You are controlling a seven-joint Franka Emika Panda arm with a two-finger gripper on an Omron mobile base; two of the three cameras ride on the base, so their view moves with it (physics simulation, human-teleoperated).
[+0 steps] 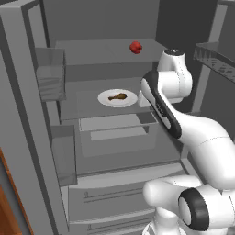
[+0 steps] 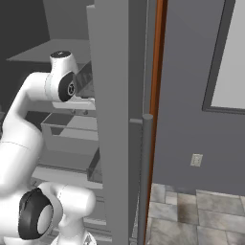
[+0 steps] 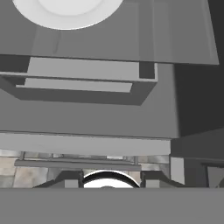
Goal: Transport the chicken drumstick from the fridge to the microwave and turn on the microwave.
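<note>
The fridge [image 1: 92,50] stands open in front of me. On its middle shelf a white plate [image 1: 106,103] carries the golden-brown chicken drumstick [image 1: 118,97]. My gripper [image 1: 142,99] hangs just right of the plate, apart from it and largely hidden behind my own forearm. In the hand view the plate's rim [image 3: 65,13] shows at the top edge, with the shelf front and the drawers below it. The gripper [image 3: 111,180] has its two dark fingertips [image 3: 70,179] apart and nothing between them. The microwave is out of view.
A small red round item [image 1: 135,47] lies on the upper shelf. Translucent door bins [image 1: 50,75] line the left door. Grey drawers [image 1: 114,197] sit low. In the right base view the fridge wall [image 2: 112,119] rises close on my right, beside an orange-brown panel [image 2: 157,72].
</note>
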